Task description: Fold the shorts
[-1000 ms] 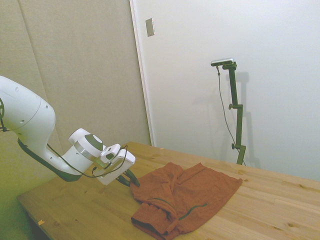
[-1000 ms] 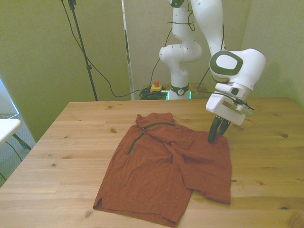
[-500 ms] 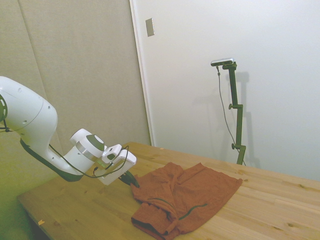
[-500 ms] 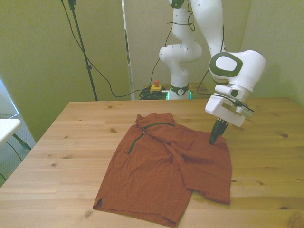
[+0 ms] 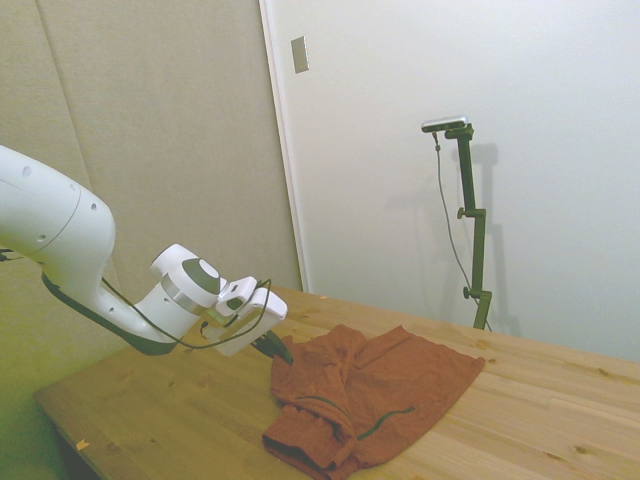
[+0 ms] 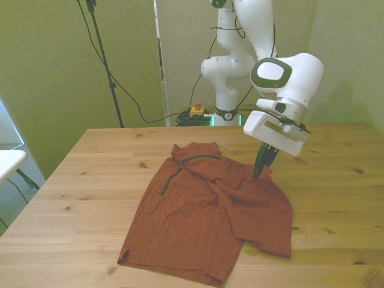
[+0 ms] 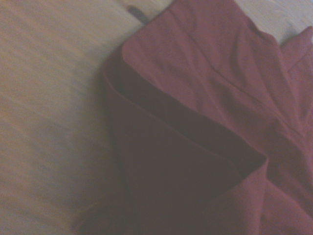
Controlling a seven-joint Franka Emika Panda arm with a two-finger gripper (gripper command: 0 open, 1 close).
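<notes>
Shorts (image 6: 210, 216) mid-table, mostly spread; edge at 2 o'clock lifted. Gripper (image 6: 260, 173) pinched on that edge. You have 1 fold barely begun; carry-over, flattening left, by my read.

Your gripper (image 6: 260, 174) sits at the edge of the shorts (image 6: 210, 216) on the front view's right, fingers together on a raised fold of cloth, so the fabric itself blocks any low pass across the middle of the table (image 6: 90, 198). Bare wood lies open to you on the front view's left of the shorts, along the far edge behind them, and over the wide stretch on the front view's right. The near edge leaves only a thin strip in front of the hem. In the side view, the shorts (image 5: 370, 400) bunch into a thick ridge at the near end; the gripper (image 5: 283, 354) touches their far corner.
</notes>
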